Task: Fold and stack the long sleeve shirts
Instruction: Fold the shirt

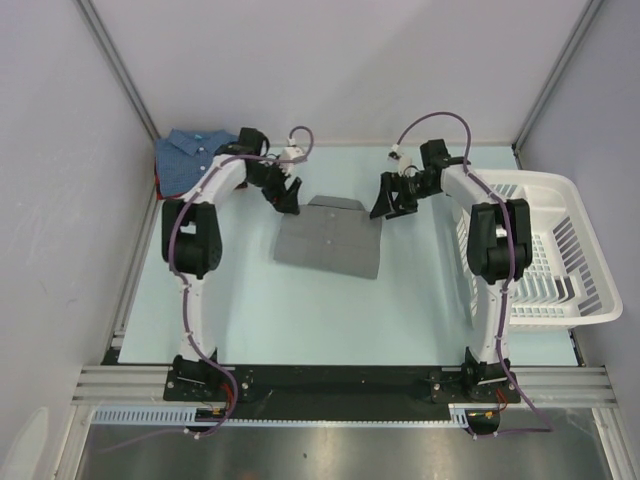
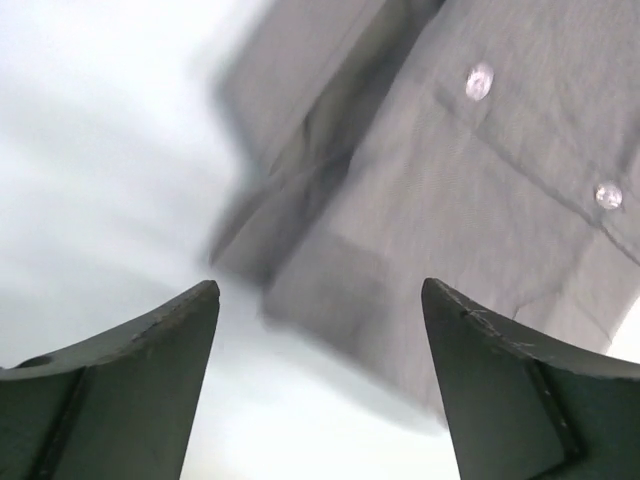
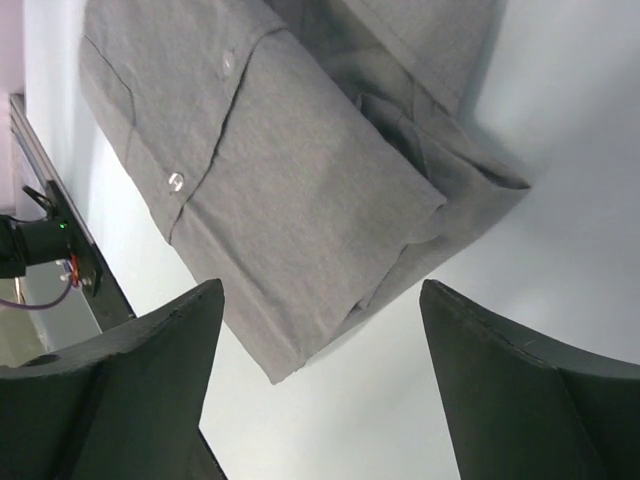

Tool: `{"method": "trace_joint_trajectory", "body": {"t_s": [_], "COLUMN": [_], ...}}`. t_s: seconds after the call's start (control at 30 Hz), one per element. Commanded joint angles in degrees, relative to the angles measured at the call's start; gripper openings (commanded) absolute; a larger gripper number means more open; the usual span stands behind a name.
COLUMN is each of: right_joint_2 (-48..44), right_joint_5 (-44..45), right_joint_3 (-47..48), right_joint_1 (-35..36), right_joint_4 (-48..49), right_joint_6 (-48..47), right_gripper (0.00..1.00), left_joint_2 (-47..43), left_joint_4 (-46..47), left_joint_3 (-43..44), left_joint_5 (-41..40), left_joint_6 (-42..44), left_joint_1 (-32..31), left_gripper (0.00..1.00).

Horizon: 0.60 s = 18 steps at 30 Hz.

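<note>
The folded grey shirt (image 1: 330, 238) lies flat mid-tabletop (image 1: 250, 310), collar end toward the far edge, seemingly a little wider left to right than deep. At its two far corners hang the left claw (image 1: 287, 203) and right claw (image 1: 388, 208), both wide and empty. The white basket (image 1: 540, 180) lines the right edge, clear of any path. Farthest, the blue shirt (image 1: 188, 155) fills the far left corner, nearer the left arm, and is the likely stacking spot.

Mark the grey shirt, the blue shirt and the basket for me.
grey shirt (image 1: 330, 240), top view, middle of the folded front.
blue shirt (image 1: 188, 158), top view, folded body at the far left corner.
basket (image 1: 550, 280), top view, bare slatted floor.
</note>
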Motion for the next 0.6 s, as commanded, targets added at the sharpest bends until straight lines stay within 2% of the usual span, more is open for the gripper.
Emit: {"method": "trace_joint_trajectory", "body": {"t_s": [0.0,0.13,0.23,0.27,0.37,0.4,0.47,0.5,0.57], "right_joint_2": [0.00,-0.87,-2.54,-3.24,-3.25,-3.16,-3.34,-3.69,-4.13], "right_joint_5": [1.82,1.38,0.86,0.07,-2.83,-3.27,-5.20,-5.82,-7.58], "right_joint_3": [-3.95,-10.90,-16.60,-18.11,-21.89,-22.42,-24.35,-24.88,-26.89], "right_joint_1": [3.11,2.23,2.67,2.85,3.55,3.81,4.25,4.34,4.43], "right_joint_4": [1.17,5.74,8.29,9.25,12.42,12.78,12.08,9.55,5.68], "right_joint_6": [0.33,5.70,7.19,7.55,9.84,9.75,8.09,7.82,2.40], "right_gripper": [0.88,0.91,0.91,0.90,0.76,0.62,0.46,0.29,0.07], "left_joint_2": [-7.80,-9.73,-11.31,-11.58,-12.81,-13.34,-15.35,-16.32,-19.39], "left_joint_4": [2.07,9.09,13.13,13.68,14.21,14.30,13.95,13.68,12.98], "left_joint_3": [-8.45,-17.32,-24.18,-27.07,-32.43,-33.85,-38.14,-39.65,-43.59], "left_joint_5": [4.92,7.81,10.01,10.89,16.86,17.48,19.51,19.68,20.12], "left_joint_6": [-8.56,-19.00,-23.32,-23.94,-26.06,-26.41,-26.41,-26.41,-26.33], "left_joint_1": [1.57,3.06,3.59,3.59,3.51,3.33,3.15,2.89,2.80], "left_gripper": [0.90,0.92,0.92,0.92,0.83,0.74,0.62,0.53,0.50]}}
